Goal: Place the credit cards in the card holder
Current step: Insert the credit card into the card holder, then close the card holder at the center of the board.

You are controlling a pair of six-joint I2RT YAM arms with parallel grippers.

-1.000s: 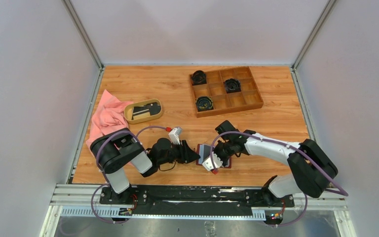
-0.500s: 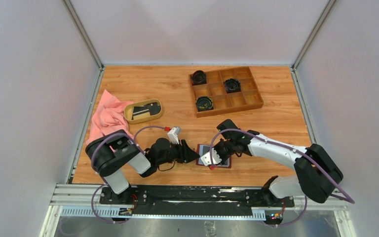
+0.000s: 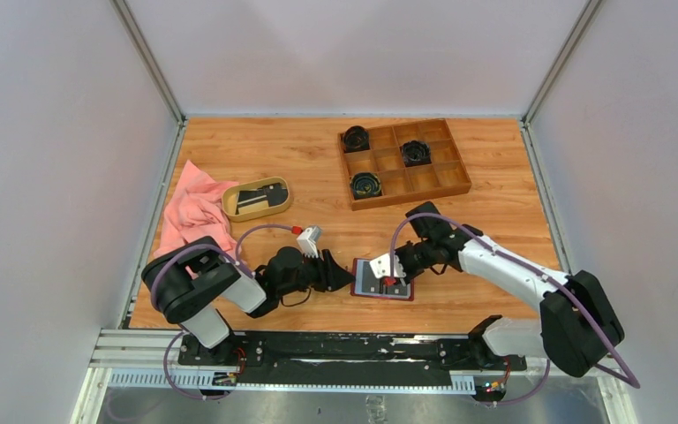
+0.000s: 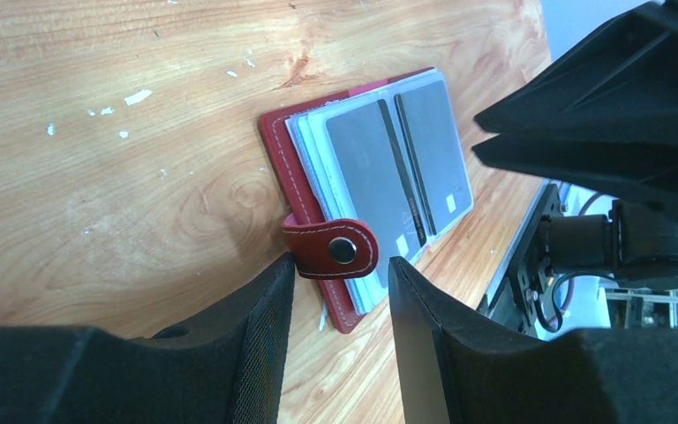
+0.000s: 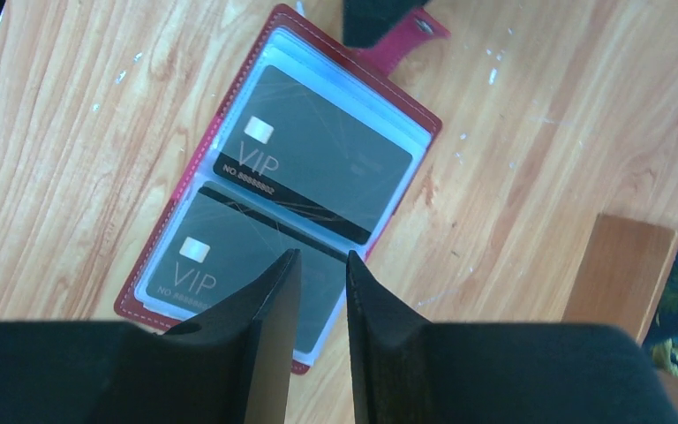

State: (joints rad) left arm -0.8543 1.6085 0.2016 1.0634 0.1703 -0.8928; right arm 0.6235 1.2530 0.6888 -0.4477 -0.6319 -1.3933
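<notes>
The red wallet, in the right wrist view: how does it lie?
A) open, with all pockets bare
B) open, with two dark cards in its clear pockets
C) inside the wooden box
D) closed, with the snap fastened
B: the wallet lies open on the table, with one dark card and a second card showing side by side under its clear pockets.

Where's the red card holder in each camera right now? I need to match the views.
Top external: card holder low centre, lying open.
Left wrist: card holder mid-frame, slanting up to the right.
Right wrist: card holder centre-left, open.
Shared landmark: its snap tab, low centre in left wrist, top edge in right wrist; too small to pick out from above.
</notes>
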